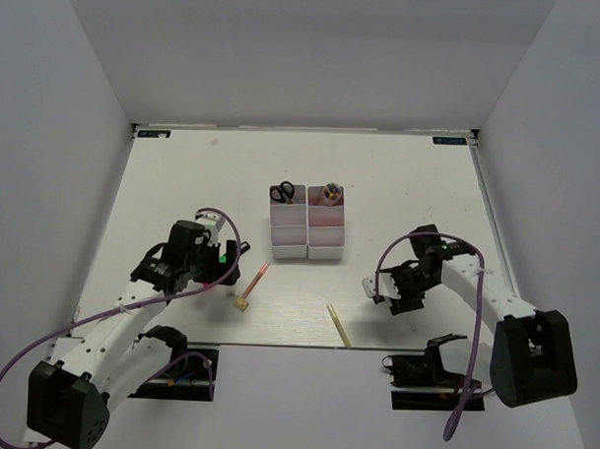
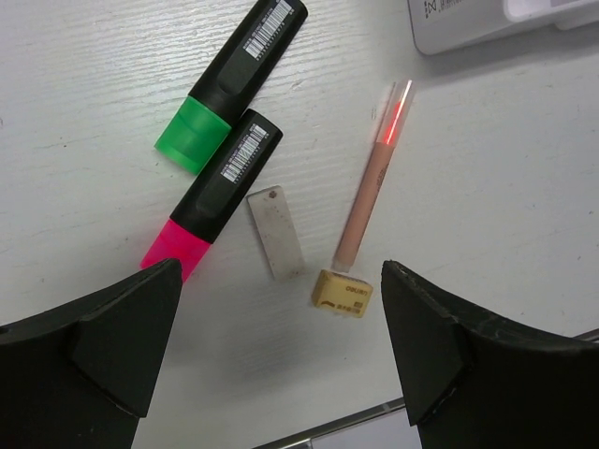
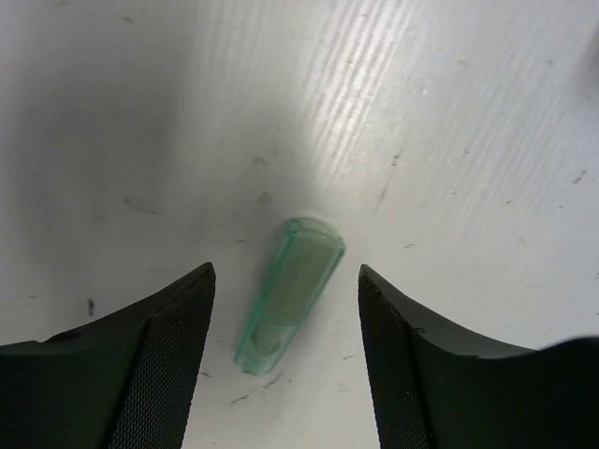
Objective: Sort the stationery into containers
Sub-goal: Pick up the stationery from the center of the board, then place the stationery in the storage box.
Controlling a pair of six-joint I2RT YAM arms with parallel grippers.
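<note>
Bins [image 1: 289,250] serve as our landmark: white cluster, two cols of three. We see black-handled scissors [image 1: 282,193] standing in the far-left bin. The far-right bin holds sth pinkish [image 1: 331,193]; we can't tell what.

Left gripper [image 2: 279,309] hangs left of the bins, on the arm-base side, fingers wide apart w/ nothing held. On the table [image 2: 84,140] below it we see a green marker [image 2: 229,79] and pink marker [image 2: 213,192] just beside each other, a grey metal tab [image 2: 275,231], a pink pencil [image 2: 370,192] and a tan eraser [image 2: 342,293] at the pencil's end.

Right gripper [image 3: 284,271] hangs right of the bins, also base-side, fingers apart. A mint-green piece [image 3: 285,297] lies flat between them, untouched. A tan pencil [image 1: 338,324] lies base-side of the bins, between both grippers.
</note>
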